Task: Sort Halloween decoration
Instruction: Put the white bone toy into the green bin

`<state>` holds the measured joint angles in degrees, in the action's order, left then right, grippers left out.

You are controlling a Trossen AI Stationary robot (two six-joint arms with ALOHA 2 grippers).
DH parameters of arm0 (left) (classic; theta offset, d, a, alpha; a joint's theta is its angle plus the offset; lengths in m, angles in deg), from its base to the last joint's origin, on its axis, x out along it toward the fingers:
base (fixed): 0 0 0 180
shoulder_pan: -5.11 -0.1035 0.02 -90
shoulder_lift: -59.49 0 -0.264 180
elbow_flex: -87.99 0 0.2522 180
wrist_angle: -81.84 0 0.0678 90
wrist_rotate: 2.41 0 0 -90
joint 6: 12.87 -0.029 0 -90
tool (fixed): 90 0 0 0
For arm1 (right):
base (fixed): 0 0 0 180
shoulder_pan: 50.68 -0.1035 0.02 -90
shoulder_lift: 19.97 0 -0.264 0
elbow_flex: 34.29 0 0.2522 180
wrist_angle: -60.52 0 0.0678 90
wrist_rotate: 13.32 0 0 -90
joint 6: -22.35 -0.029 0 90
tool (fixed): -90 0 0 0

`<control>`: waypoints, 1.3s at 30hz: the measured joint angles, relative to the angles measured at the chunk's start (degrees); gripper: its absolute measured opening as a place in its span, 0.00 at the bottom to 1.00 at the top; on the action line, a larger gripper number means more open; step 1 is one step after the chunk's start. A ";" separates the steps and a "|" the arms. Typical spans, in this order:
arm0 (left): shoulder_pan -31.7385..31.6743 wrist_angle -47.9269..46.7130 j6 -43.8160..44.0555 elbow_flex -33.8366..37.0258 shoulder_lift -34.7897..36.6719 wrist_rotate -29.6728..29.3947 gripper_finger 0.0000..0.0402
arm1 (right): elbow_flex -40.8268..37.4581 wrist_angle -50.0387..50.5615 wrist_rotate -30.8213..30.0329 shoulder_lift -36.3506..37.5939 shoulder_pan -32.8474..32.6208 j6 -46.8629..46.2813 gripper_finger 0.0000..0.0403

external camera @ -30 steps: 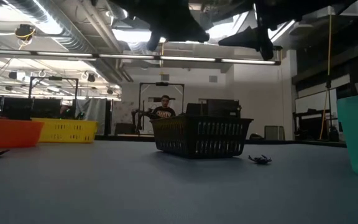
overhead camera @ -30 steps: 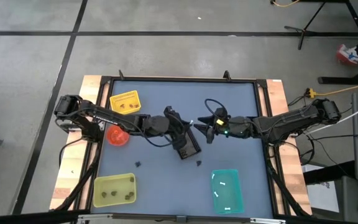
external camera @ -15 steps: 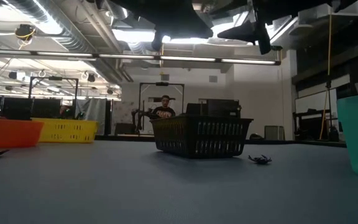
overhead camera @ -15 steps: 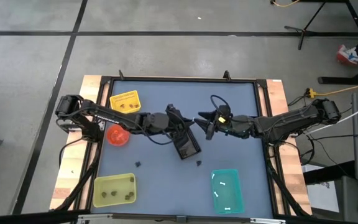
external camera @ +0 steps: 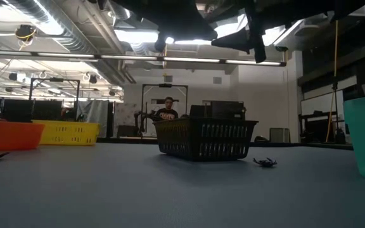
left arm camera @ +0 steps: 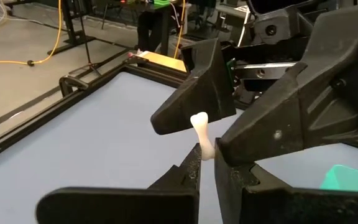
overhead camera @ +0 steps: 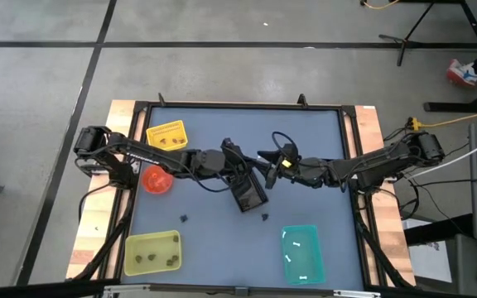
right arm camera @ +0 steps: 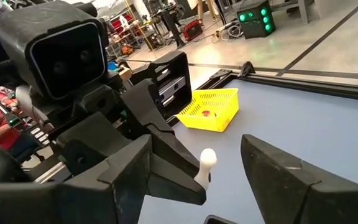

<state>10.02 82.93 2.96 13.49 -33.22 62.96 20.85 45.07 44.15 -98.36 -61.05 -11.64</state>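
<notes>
A small white bone-shaped trinket (left arm camera: 202, 132) is held up in the air over the middle of the table, above the black tray (overhead camera: 248, 195). My left gripper (left arm camera: 207, 160) is shut on it. My right gripper (right arm camera: 197, 152) faces the left one (overhead camera: 255, 164), open, with one finger on each side of the bone's free end (right arm camera: 207, 157); I cannot tell whether it touches. Two dark trinkets (overhead camera: 265, 217) (overhead camera: 184, 218) lie on the mat. My left gripper pinches the lower end of the white bone (left arm camera: 209, 149) between its two fingertips. The fingers come nearly level from the table's left. The bone sticks up beyond the fingertips, a little tilted, clear of the table and tray.
A yellow basket (overhead camera: 166, 135) and an orange container (overhead camera: 156, 180) sit at the left, a yellow-green tray (overhead camera: 151, 252) at the near left, and a teal container (overhead camera: 301, 252) with white pieces at the near right. A person sits far behind the table (external camera: 167, 111).
My right gripper has moved toward the table's left, up to my left gripper, and has turned at the wrist, staying open. Its fingers now stand around the bone's free end. The bone has kept its place.
</notes>
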 joint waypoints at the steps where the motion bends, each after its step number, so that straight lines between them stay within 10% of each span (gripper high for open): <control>1: 0.02 0.04 0.00 -0.02 0.00 0.10 0.03 | 0.00 -0.04 0.00 -0.02 0.00 -0.01 0.60; 25: -0.02 0.17 0.00 -0.02 0.00 0.12 0.03 | 0.00 0.17 -0.07 -0.02 0.00 -0.01 0.10; 39: -0.02 0.17 -0.24 -0.02 0.00 0.10 0.04 | 0.00 0.17 -0.09 -0.02 -0.02 -0.01 0.06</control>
<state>10.00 83.10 2.72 13.47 -33.22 63.06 20.85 45.24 44.06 -98.38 -61.08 -11.65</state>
